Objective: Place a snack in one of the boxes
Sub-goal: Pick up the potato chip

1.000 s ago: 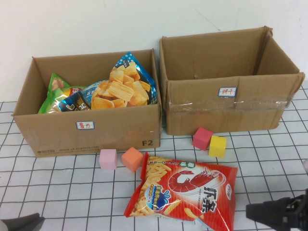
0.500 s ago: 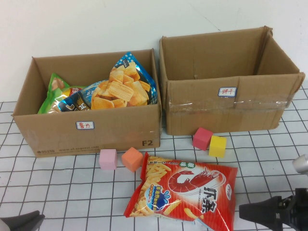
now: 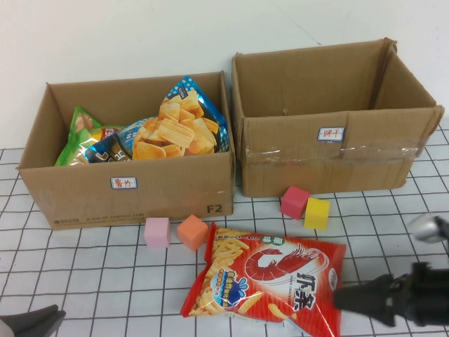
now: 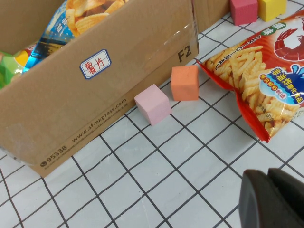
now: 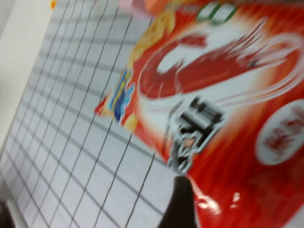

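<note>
Beside the shrimp-chip bag (image 3: pixel 270 277), my right gripper (image 3: pixel 342 298) hovered, left gripper (image 3: pixel 31 321) parked; right fingers spread wide; the slick bag risked slipping.

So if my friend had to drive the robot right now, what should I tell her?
Right pincer: low over the table at the near right, its tip at the edge of the red shrimp-chip bag, holding nothing.
Left pincer: parked at the near left corner, holding nothing.
The bag lies flat on the table in front of the boxes, near the pink cube and orange cube.
The left box already holds several snack bags; the right box shows nothing inside from here.
Done: approach only.
Left: grip the bag, lift it and drop it into a box.
</note>
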